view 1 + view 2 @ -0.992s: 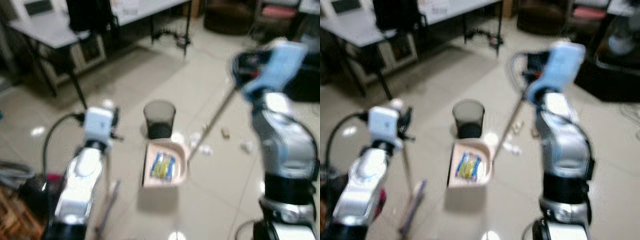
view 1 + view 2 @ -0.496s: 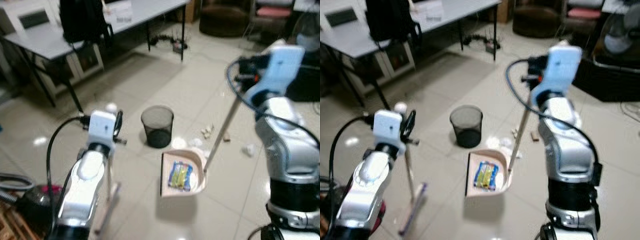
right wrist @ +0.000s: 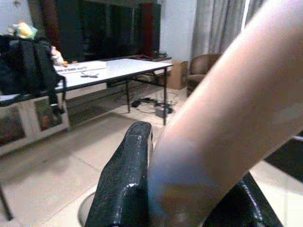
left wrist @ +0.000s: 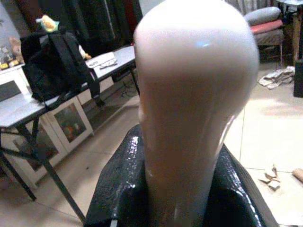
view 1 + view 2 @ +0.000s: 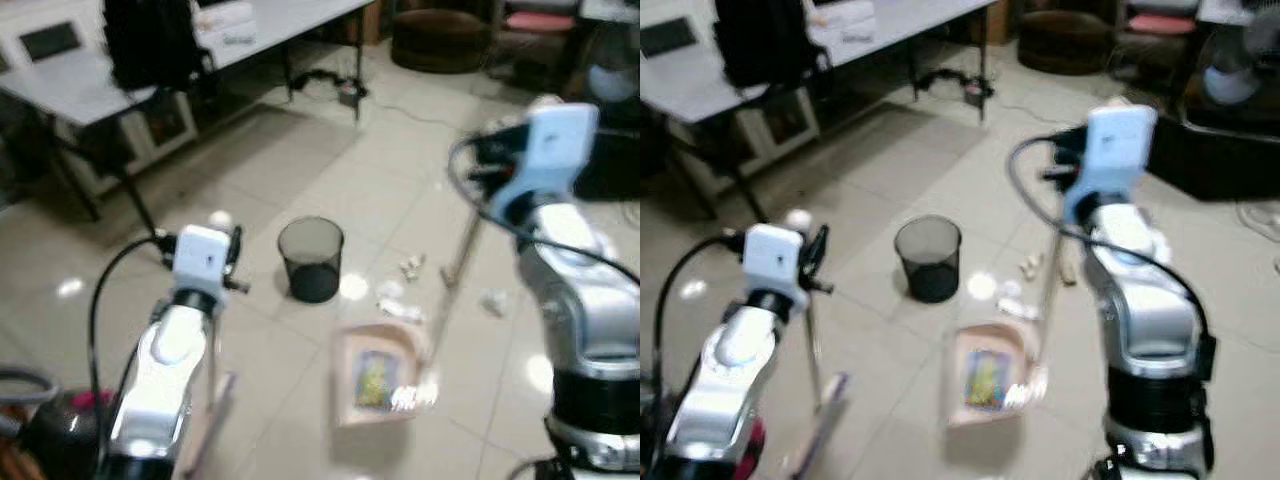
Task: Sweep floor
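Here, the left gripper (image 4: 175, 198) has its black fingers (image 4: 118, 189) pressed to both sides of a pale broom handle (image 4: 194, 94), clamped on it. The right gripper (image 3: 189, 203) likewise has a finger (image 3: 125, 179) tight against the pale dustpan handle (image 3: 227, 118) and grips it.

From the head views: the left arm (image 5: 170, 350) is raised at the left, and the broom shaft (image 5: 812, 345) runs down from it to the broom head (image 5: 818, 420) on the floor (image 5: 300, 150) near the bottom edge. The right arm (image 5: 580, 300) is raised at the right; the dustpan handle slants down from it to the dustpan (image 5: 378, 375), blurred, low over the floor's middle, with a yellow and blue wrapper (image 5: 375, 372) inside.

A black mesh bin (image 5: 312, 258) stands upright just beyond the dustpan, to its left. Scraps of white paper (image 5: 398, 300) and small bits (image 5: 410, 266) lie between bin and right arm; one more scrap (image 5: 493, 300) lies further right.

A grey table (image 5: 90, 80) with a black backpack (image 5: 150, 40) on it runs along the far left edge of the floor.
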Robot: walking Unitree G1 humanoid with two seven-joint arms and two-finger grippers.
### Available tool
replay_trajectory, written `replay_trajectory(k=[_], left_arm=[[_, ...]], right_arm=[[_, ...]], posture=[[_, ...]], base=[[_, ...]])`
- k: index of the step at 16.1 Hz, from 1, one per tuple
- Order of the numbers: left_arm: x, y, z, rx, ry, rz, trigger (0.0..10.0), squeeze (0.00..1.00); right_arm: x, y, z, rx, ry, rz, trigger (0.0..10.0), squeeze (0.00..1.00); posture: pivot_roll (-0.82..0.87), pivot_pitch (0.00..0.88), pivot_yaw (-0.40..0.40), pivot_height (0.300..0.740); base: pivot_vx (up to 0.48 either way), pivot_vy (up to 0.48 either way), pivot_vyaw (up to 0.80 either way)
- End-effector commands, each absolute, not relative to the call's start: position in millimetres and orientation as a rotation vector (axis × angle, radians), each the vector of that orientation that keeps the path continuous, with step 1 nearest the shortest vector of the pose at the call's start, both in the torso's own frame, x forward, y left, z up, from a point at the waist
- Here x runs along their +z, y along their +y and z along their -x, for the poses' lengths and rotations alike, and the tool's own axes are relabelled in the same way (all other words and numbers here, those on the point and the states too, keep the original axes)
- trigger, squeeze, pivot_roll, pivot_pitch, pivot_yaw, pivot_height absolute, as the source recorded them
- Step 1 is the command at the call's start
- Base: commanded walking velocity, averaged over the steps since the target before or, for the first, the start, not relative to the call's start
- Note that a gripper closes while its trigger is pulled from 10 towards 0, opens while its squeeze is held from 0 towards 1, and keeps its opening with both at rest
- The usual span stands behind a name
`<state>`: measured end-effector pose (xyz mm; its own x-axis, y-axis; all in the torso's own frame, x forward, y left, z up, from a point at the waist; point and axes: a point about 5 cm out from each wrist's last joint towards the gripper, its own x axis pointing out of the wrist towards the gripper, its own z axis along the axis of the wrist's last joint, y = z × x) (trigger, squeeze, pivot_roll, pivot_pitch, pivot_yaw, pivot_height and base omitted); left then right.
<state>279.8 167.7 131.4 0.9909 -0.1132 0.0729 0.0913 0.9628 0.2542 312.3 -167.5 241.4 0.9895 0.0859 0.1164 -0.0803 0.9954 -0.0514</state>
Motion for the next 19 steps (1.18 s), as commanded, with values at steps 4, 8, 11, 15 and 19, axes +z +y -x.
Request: replay_trajectory(k=[4, 8, 11, 15, 19], left_arm=[[138.2, 162.5, -279.5, -0.127, -0.12, -0.261, 10.0, 0.0], [137.5, 165.7, -279.5, -0.119, -0.118, -0.263, 10.0, 0.0], [137.2, 165.4, -279.8, -0.117, -0.117, -0.261, 10.0, 0.0], [135.6, 164.8, -279.7, -0.114, -0.112, -0.254, 10.0, 0.0], [133.8, 164.2, -279.2, -0.111, -0.108, -0.249, 10.0, 0.0]], right_arm=[[261.5, -172.0, -307.8, 0.092, -0.214, -0.043, 10.0, 0.0], [266.5, -175.8, -310.4, 0.079, -0.255, -0.164, 10.0, 0.0], [268.8, -177.7, -312.1, 0.072, -0.267, -0.199, 10.0, 0.0], [272.9, -179.2, -314.2, 0.059, -0.287, -0.233, 10.0, 0.0], [275.8, -179.1, -314.9, 0.063, -0.297, -0.213, 10.0, 0.0]], posture=[[-0.08, 0.0, 0.083, 0.74], [-0.07, 0.0, 0.083, 0.74], [-0.07, 0.0, 0.084, 0.74], [-0.07, 0.0, 0.086, 0.74], [-0.07, 0.0, 0.087, 0.74]], base=[[0.367, 0.0, 0.0], [0.368, 0.0, 0.0], [0.366, 0.0, 0.0], [0.371, 0.0, 0.0], [0.376, 0.0, 0.0]])
